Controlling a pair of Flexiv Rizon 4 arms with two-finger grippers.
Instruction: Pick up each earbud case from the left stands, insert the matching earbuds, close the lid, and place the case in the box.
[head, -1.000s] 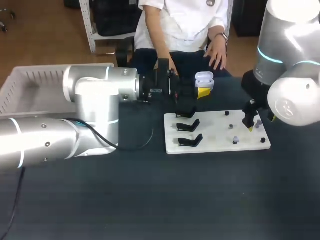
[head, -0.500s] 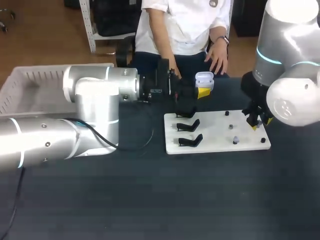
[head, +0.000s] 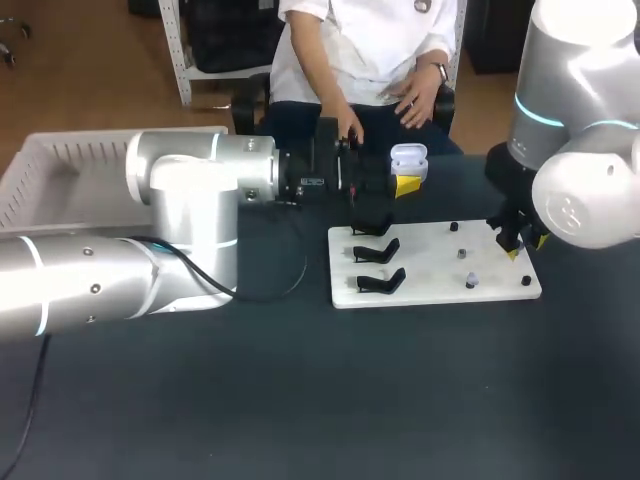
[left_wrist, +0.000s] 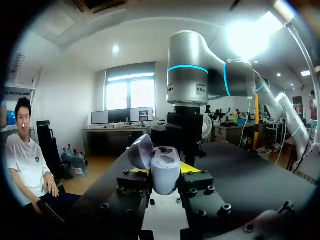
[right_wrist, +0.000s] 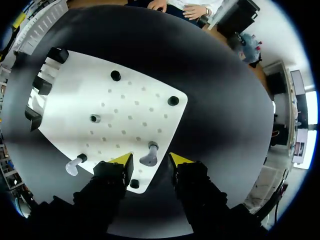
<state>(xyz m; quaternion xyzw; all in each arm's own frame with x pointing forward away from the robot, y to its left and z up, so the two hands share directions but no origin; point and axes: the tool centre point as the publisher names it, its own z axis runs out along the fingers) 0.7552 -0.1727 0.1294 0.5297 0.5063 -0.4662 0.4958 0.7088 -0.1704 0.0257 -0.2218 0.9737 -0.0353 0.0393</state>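
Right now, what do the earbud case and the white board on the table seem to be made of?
The earbud case looks like smooth, slightly glossy plastic: soft highlights on its rounded shell. The white board looks like matte rigid plastic or painted sheet, flat with rows of small holes; which one I cannot tell.

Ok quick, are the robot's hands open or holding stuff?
Left gripper: shut on the earbud case, lid open.
Right gripper: open, an earbud between its fingers, untouched.
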